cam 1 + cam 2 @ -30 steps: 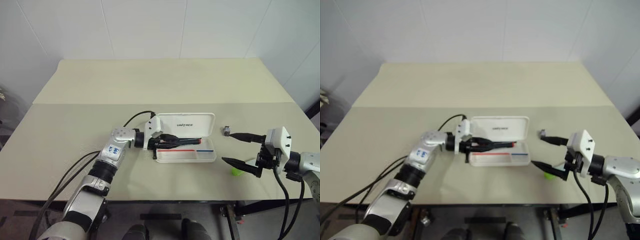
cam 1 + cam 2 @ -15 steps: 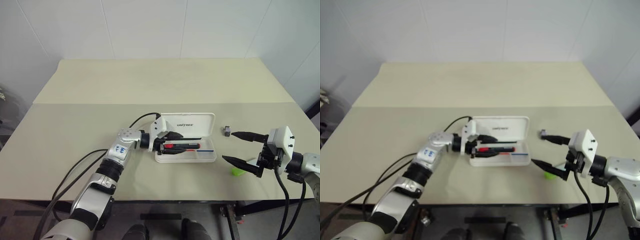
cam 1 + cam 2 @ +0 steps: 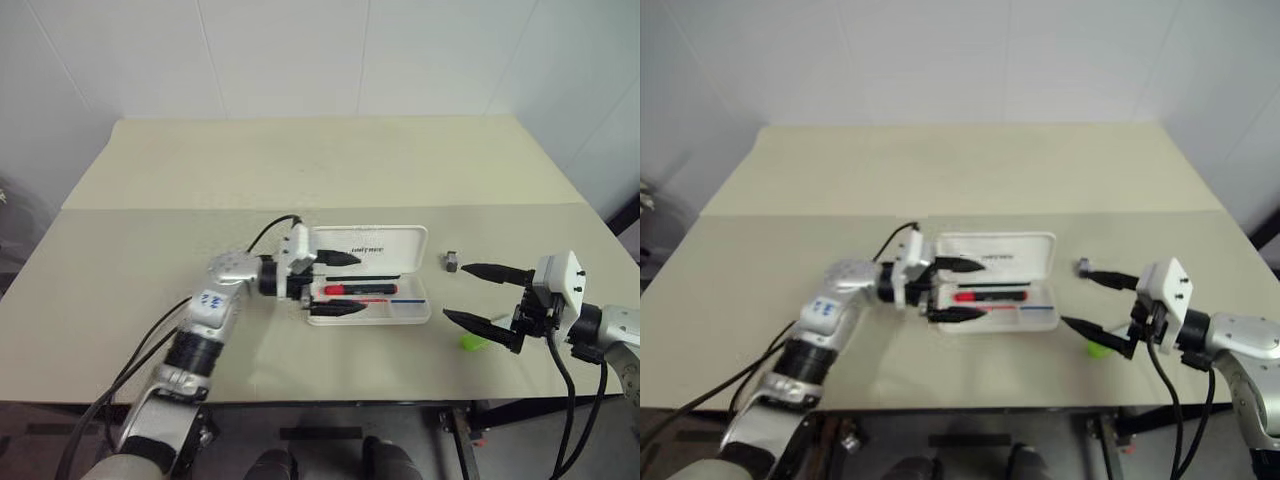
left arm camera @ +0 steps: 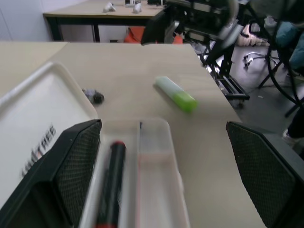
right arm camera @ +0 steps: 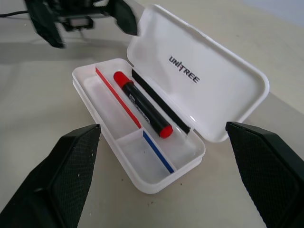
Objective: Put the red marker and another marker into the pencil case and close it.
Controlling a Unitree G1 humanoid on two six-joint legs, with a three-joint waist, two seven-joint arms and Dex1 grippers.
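- Hovering my left gripper [image 3: 334, 284] at the case's left end, jaws spread wide with nothing between them, because the red marker [image 3: 358, 289] lies in the pencil case [image 5: 156, 183].
- My right gripper [image 3: 482, 296] hangs open beside the green highlighter [image 4: 175, 93] on the table, ready for that pick.
- Lid stands open, so both must go in before closing.

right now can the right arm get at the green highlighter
Probably yes. The green highlighter lies on the bare table, just under the right gripper, whose fingers stand wide open. Nothing lies between them; the small grey block sits off to one side.
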